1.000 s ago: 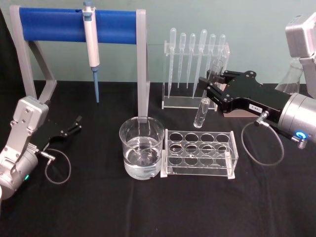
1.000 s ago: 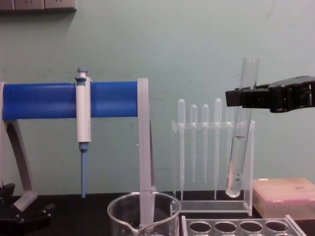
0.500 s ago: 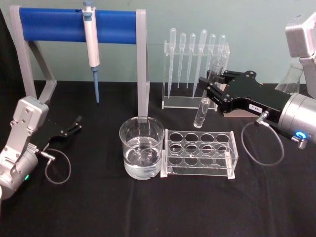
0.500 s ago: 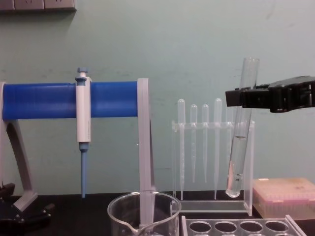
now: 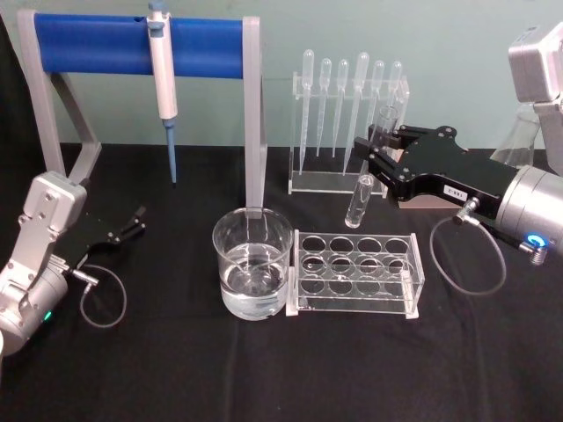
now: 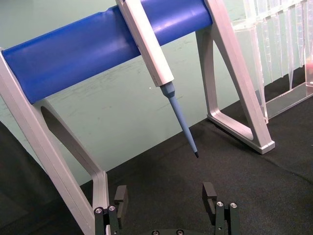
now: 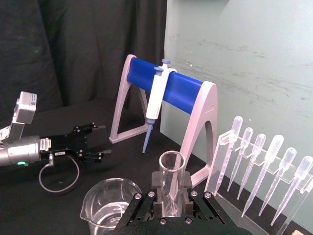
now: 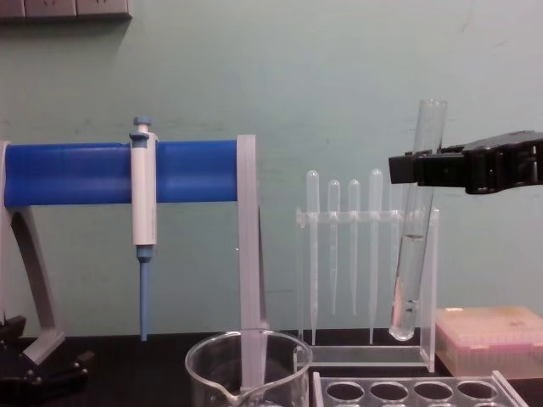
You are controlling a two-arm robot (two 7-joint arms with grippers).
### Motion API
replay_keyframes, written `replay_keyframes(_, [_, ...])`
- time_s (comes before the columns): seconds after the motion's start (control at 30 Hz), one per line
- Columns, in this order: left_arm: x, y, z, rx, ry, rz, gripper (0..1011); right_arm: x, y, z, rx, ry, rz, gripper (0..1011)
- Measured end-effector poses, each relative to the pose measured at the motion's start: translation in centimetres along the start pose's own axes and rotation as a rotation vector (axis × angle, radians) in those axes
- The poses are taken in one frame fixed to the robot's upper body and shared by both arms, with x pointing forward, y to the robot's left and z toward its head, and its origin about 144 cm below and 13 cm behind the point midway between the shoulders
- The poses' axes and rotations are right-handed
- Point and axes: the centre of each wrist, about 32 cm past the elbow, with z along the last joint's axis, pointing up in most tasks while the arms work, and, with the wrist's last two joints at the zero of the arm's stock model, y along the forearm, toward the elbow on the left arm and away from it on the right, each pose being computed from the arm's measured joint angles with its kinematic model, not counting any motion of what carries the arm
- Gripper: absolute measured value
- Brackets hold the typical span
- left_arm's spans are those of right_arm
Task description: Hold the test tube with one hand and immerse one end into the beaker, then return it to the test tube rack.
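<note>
Your right tool [image 5: 376,156] is closed on the upper part of the test tube [image 5: 359,200], which hangs slightly tilted in the air behind the test tube rack [image 5: 356,272]; lowered at that tilt, its rounded end may strike the rack's top or the beaker [image 5: 252,264] rim; smooth glass may slip between flat fingers; the left tool [image 5: 132,221] is held open above the bench [image 5: 176,369].
</note>
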Motion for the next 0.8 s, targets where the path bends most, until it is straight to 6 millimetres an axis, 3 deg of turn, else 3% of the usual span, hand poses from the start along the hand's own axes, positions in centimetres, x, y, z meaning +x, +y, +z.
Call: replay_keyframes(0.8, [0.0,0.0,0.0,0.0,0.0,0.0,1000,0.0,0.0,0.0,0.0,0.0,0.0,226])
